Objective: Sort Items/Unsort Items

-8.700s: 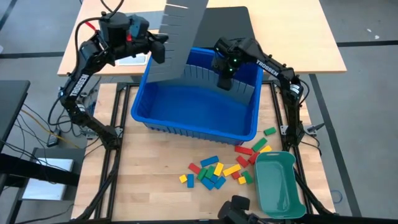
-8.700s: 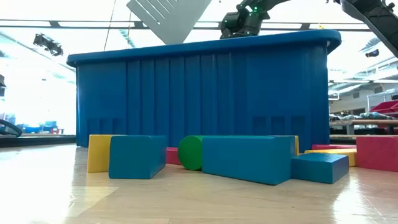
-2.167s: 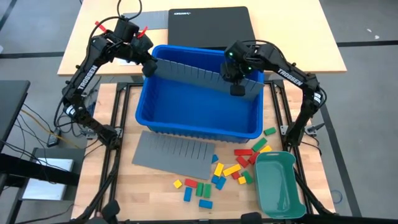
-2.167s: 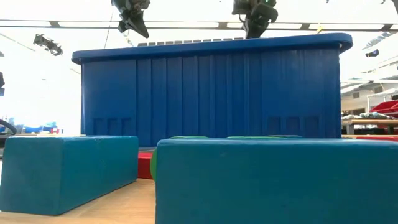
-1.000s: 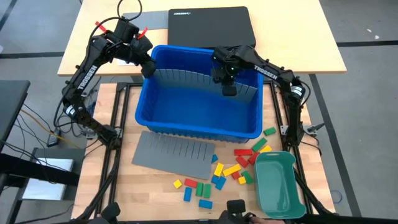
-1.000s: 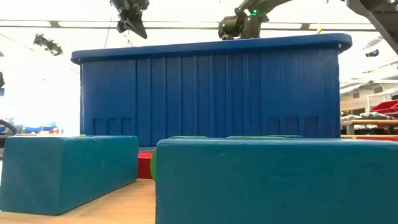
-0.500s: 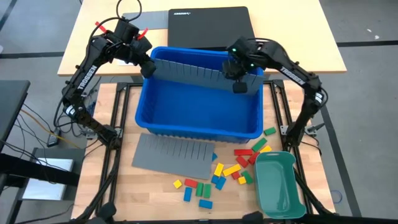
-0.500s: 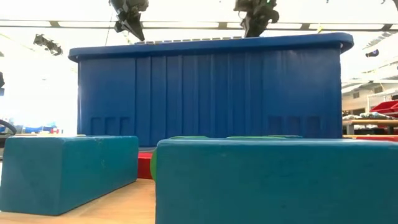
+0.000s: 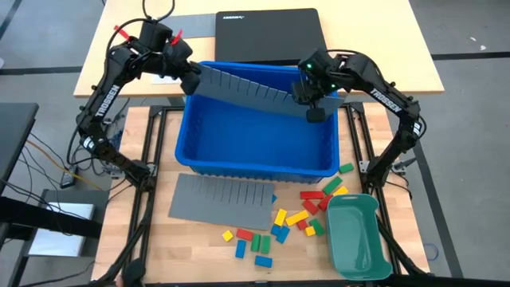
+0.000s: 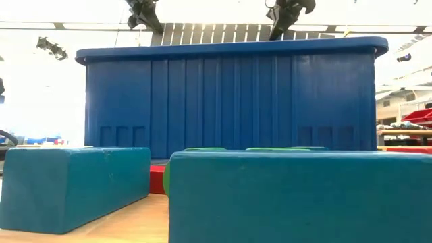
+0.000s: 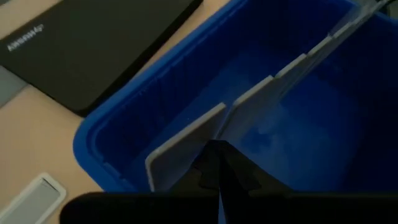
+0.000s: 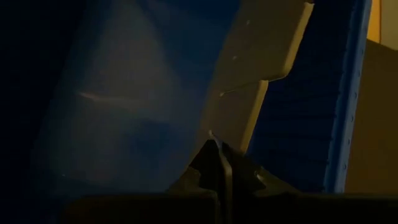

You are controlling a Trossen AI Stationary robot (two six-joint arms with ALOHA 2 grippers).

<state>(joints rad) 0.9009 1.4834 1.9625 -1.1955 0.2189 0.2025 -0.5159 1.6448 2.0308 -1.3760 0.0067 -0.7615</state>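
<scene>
Low view: blocks (image 10: 283, 196) up close, blue bin's (image 10: 229, 101) inside hidden.

Both arms: matte black jointed links, white TROSSEN lettering along the forearms. Left arm (image 9: 107, 80) carries red tabs at its wrist, 11 o'clock; right arm (image 9: 374, 84) shows a green light, 1 o'clock.

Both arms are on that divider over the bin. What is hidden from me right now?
- Low view: bin wall hides the bin's inside and the lifted divider's lower part.
- Low view: near blue blocks hide most blocks behind.
- Right wrist view: too dark; bin floor unreadable.
- High view: flat divider may cover blocks.
</scene>
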